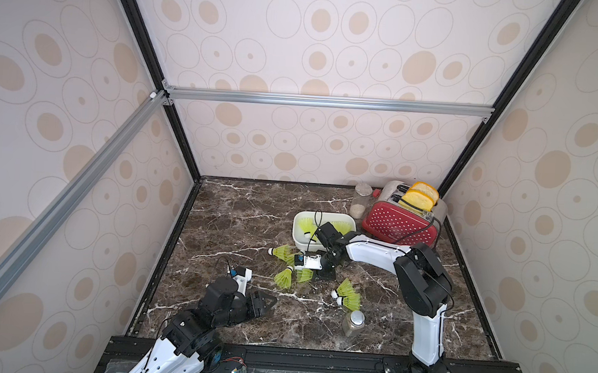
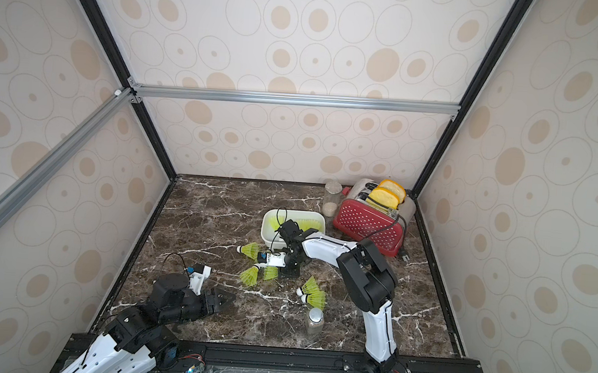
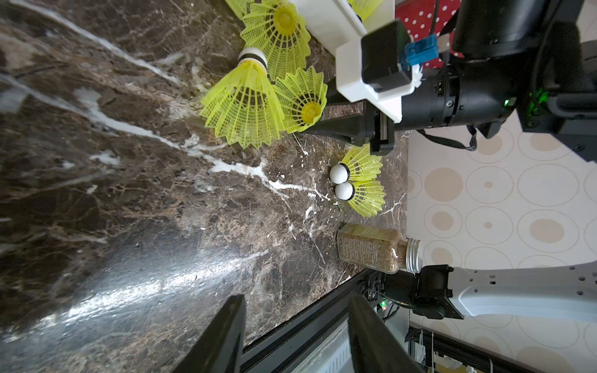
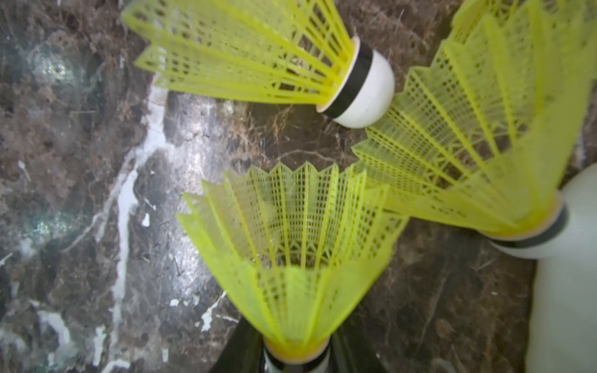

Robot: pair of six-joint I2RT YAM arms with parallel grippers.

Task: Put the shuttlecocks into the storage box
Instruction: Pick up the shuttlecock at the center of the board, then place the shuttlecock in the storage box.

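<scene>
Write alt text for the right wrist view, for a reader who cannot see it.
A neon yellow-green shuttlecock sits with its tip between the jaws of the right gripper, its mesh skirt opening away from the camera. Two other shuttlecocks lie on the dark marble table just beyond it.

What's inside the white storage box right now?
At least two yellow-green shuttlecocks show in the storage box: one by its left wall, another's skirt by the far wall. The right arm hides the near right part.
</scene>
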